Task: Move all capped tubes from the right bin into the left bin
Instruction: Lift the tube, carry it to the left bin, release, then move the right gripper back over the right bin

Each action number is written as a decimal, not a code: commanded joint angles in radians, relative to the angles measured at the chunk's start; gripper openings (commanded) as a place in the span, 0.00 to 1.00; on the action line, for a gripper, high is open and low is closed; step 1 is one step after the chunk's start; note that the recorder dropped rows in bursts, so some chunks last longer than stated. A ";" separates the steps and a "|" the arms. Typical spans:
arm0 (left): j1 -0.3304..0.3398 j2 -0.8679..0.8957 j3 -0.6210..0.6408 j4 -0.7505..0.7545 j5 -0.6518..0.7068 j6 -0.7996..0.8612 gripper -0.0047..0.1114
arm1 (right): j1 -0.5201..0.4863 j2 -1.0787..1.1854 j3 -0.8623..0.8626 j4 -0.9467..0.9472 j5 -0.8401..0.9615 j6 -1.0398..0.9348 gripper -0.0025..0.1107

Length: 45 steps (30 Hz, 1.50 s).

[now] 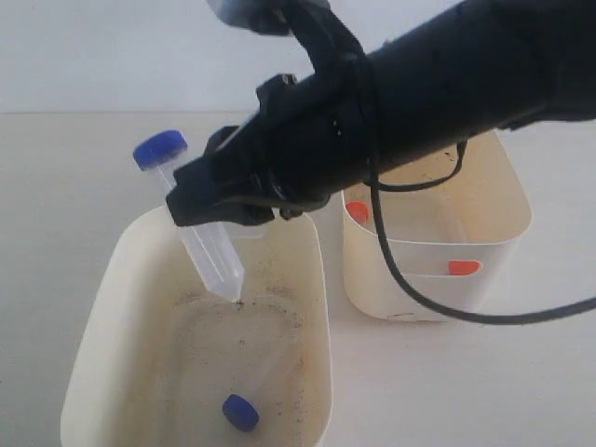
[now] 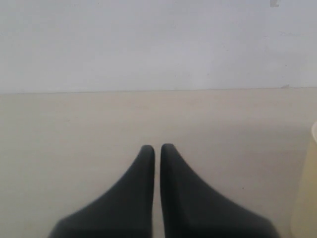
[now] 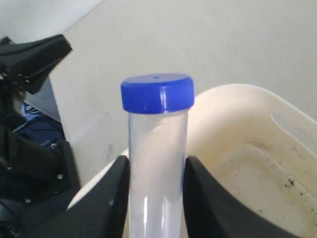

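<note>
My right gripper (image 1: 219, 209) (image 3: 156, 161) is shut on a clear tube with a blue cap (image 1: 191, 214) (image 3: 157, 124). The tube hangs tilted over the left bin (image 1: 102, 307) (image 3: 257, 114), cap up, its pointed tip well above the grimy floor. A second blue-capped tube (image 1: 240, 412) lies on that bin's floor near the front. In the right bin (image 1: 419, 289) two orange caps show, one (image 1: 358, 211) at its left wall and one (image 1: 463, 267) at its front slot. My left gripper (image 2: 157, 147) is shut and empty above bare table.
The two cream bins stand side by side on a pale table with a narrow gap between them. My right arm and its black cable (image 1: 410, 289) cross over the right bin. A cream bin edge (image 2: 307, 188) shows beside the left gripper.
</note>
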State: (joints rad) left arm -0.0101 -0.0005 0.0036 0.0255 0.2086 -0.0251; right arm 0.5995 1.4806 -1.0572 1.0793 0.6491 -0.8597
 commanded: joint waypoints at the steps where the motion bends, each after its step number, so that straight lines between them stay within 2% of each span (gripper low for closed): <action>1: 0.000 0.000 -0.004 -0.006 -0.006 -0.010 0.08 | 0.009 -0.003 0.068 0.006 -0.073 -0.003 0.02; 6: 0.000 0.000 -0.004 -0.006 -0.006 -0.010 0.08 | 0.009 -0.003 0.116 0.011 -0.100 -0.003 0.04; 9: 0.000 0.000 -0.004 -0.006 -0.006 -0.010 0.08 | 0.009 -0.003 0.128 0.011 -0.108 -0.001 0.22; 13: 0.000 0.000 -0.004 -0.006 -0.006 -0.010 0.08 | 0.010 -0.003 0.128 0.018 -0.114 -0.002 0.51; 16: 0.000 0.000 -0.004 -0.006 -0.006 -0.010 0.08 | 0.010 -0.003 0.128 0.018 -0.118 -0.002 0.59; 34: 0.000 0.000 -0.004 -0.006 -0.006 -0.010 0.08 | 0.008 -0.005 0.104 0.011 -0.132 0.055 0.59; 38: 0.000 0.000 -0.004 -0.006 -0.006 -0.010 0.08 | -0.035 -0.008 -0.002 -0.028 -0.112 0.209 0.59; 43: 0.000 0.000 -0.004 -0.006 -0.006 -0.010 0.08 | -0.100 -0.008 -0.193 -0.304 -0.060 0.359 0.38; 45: 0.000 0.000 -0.004 -0.006 -0.006 -0.010 0.08 | -0.120 -0.008 -0.249 -0.447 -0.027 0.439 0.35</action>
State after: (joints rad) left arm -0.0101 -0.0005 0.0036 0.0255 0.2086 -0.0251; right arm 0.5089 1.4806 -1.2292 0.8248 0.5705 -0.5219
